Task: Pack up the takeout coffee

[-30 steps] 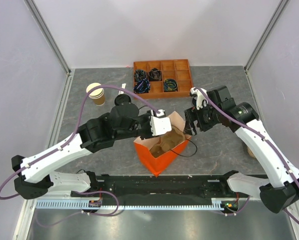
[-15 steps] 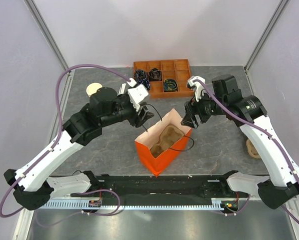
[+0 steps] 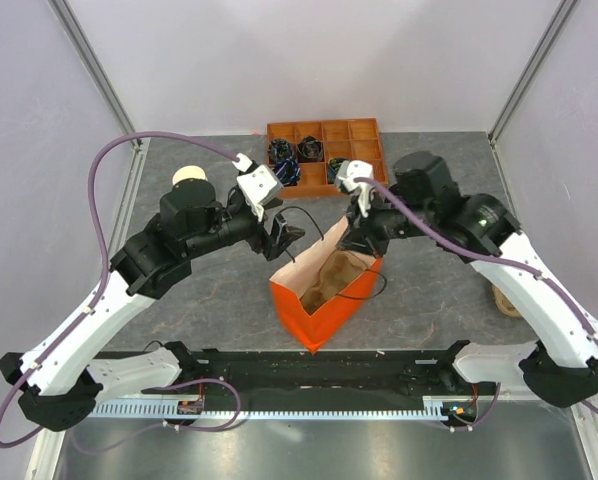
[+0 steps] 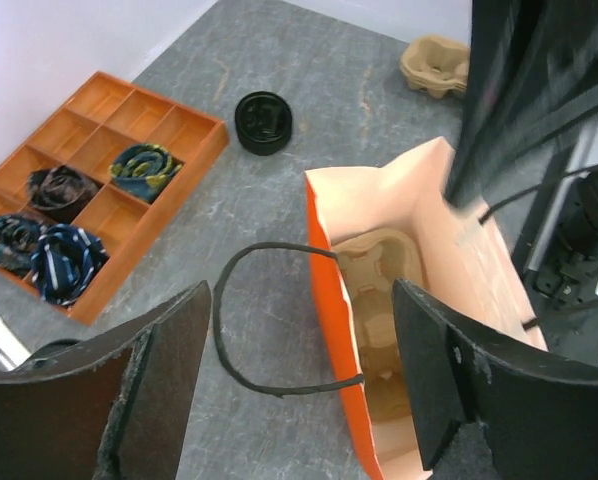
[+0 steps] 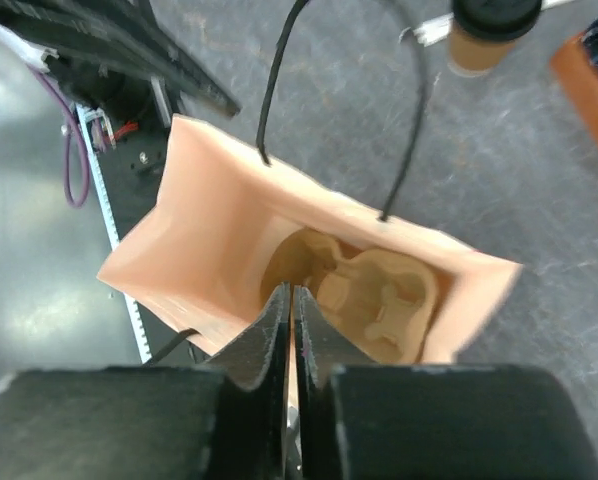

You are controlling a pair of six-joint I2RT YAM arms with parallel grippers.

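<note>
Tabletop (image 3: 229,300) grey, orange bag (image 3: 314,315) standing open in the middle with a pulp cup carrier (image 5: 369,290) down inside. Left pincer (image 4: 299,300) spread wide above the bag's loop handle (image 4: 269,245), right pincer (image 5: 291,295) pressed together at the bag's rim. Takeout coffee (image 5: 491,28) upright on the tabletop outside the bag, beyond the handles, lid on.

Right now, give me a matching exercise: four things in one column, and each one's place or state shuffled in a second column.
1. tan paper cup with round black plastic lid
2. moulded tan pulp cup carrier
3. left hand
4. right hand

A. open
B. on the grey table, outside the orange paper bag
C. closed
D. inside that bag

Pairs: 1-B, 2-D, 3-A, 4-C
</note>
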